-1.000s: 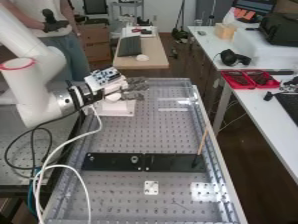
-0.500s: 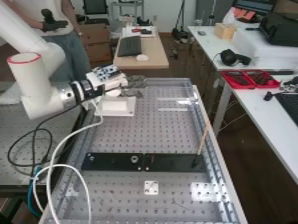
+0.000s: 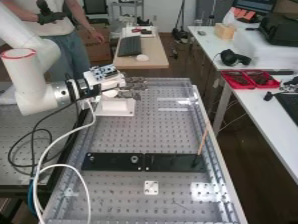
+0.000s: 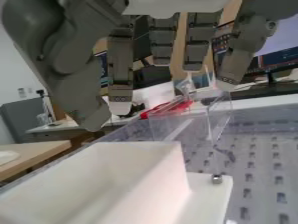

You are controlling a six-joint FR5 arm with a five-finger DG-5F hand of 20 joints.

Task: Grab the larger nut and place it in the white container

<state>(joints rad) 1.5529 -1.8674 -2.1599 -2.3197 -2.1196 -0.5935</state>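
The larger nut is off its spot on the bar (image 3: pixel 106 164), low in the high view, where the bearing (image 3: pixel 134 159) stands. At upper left the hand (image 3: pixel 133 85) is open above the white container (image 3: pixel 116 106), fingers straight. Picking looks done, release likely; whether the nut lies inside I cannot tell. If so, only backing away remains.

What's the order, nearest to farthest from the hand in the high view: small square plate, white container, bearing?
1. White container, close by the hand.
2. Bearing, on the flat black bar.
3. Small square plate, lower in view than the bar.
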